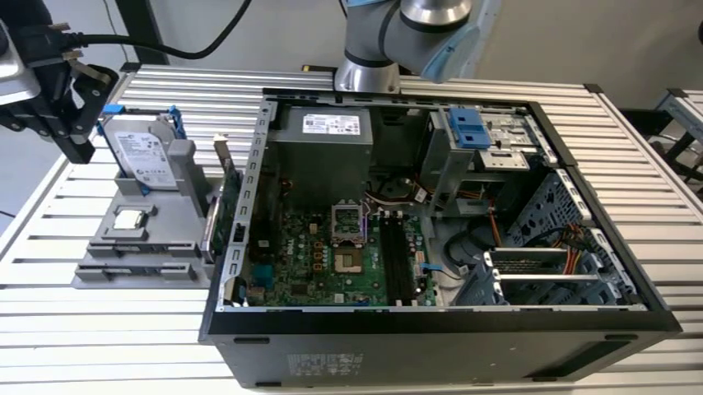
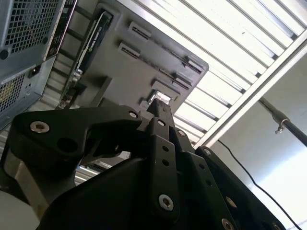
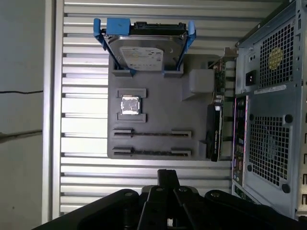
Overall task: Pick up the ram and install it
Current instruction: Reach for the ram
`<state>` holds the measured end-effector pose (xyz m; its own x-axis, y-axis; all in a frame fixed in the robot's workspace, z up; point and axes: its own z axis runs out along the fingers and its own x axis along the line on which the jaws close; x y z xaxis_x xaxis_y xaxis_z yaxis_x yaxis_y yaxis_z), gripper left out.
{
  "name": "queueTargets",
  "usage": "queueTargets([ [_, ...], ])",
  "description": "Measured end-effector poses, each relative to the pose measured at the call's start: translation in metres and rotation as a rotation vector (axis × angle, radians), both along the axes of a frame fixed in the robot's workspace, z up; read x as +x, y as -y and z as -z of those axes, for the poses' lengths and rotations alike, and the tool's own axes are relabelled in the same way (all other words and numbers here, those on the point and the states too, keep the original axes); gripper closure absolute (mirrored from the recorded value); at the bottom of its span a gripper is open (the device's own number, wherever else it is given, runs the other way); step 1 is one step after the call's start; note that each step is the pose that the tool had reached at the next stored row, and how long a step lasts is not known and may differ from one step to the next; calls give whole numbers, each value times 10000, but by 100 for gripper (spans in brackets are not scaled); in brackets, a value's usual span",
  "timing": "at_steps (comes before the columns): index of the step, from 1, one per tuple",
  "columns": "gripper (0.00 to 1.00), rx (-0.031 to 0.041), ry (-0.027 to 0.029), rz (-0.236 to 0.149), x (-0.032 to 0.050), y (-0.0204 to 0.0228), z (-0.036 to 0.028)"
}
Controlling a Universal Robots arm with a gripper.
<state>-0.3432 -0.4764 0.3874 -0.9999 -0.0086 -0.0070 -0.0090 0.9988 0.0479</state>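
Gripper (image 3: 168, 174): hanging above the parts tray (image 3: 158, 115), toward the exterior view's left; fingers sitting pressed together, gripping nothing.
Ram (image 3: 151, 154): seemingly standing edge-on between tray brackets, beside the processor chip (image 3: 130, 105).
Technique: opening first, descending square, pinching the flat faces.
Surface: slatted metal table (image 1: 648, 164) carrying the tray, with the open computer case (image 1: 439, 329) lying to the tray's right in the exterior view.
Room: plain wall showing behind.

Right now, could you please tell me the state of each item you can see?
tool: shut, empty.
ram: on edge in the grey holder, not picked up.
hard drive: upright in the holder.
processor chip: flat in its recess.
expansion card: on edge at the holder's side.
computer case: side panel off, interior exposed.
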Motion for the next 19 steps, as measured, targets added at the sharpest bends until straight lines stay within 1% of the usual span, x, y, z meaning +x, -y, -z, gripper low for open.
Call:
queueTargets([
  [4, 100, 0, 0, -17, 0, 0, 0],
  [6, 100, 0, 0, -154, 0, 0, 0],
  [18, 100, 0, 0, -206, 1, 0, 0],
  [19, 100, 0, 0, -255, 0, 0, 0],
])
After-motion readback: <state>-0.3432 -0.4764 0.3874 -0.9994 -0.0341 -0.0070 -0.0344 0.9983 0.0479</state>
